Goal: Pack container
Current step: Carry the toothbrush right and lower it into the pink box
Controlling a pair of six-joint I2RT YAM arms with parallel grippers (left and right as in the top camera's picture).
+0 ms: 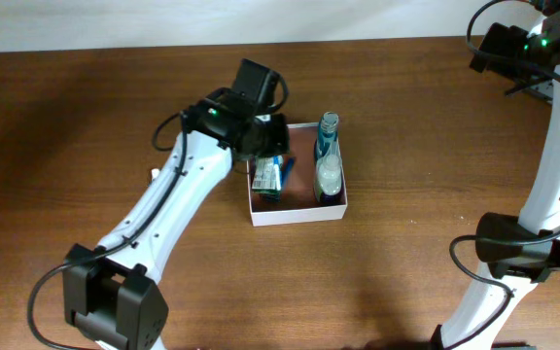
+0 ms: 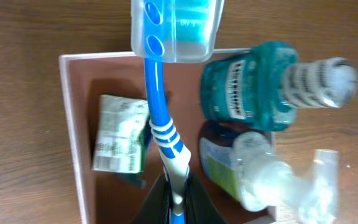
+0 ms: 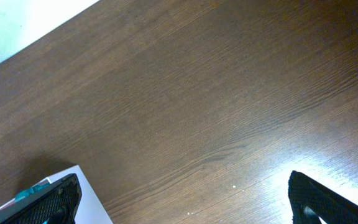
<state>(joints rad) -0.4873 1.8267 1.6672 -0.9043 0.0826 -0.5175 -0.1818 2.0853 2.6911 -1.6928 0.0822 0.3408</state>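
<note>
The container, a shallow white-walled box with a reddish-brown floor, sits mid-table. My left gripper hovers above its left part, shut on the handle of a blue-and-white toothbrush whose head wears a clear blue cap. Inside lie a teal mouthwash bottle, a green-labelled pump bottle and a green-and-white packet. In the overhead view the left gripper is over the box's upper-left corner, beside the bottles. My right gripper is open over bare wood, holding nothing.
The right arm stands along the table's right edge, well away from the box. Brown wooden tabletop surrounds the box. A white back edge runs along the top. A white corner shows at the lower left of the right wrist view.
</note>
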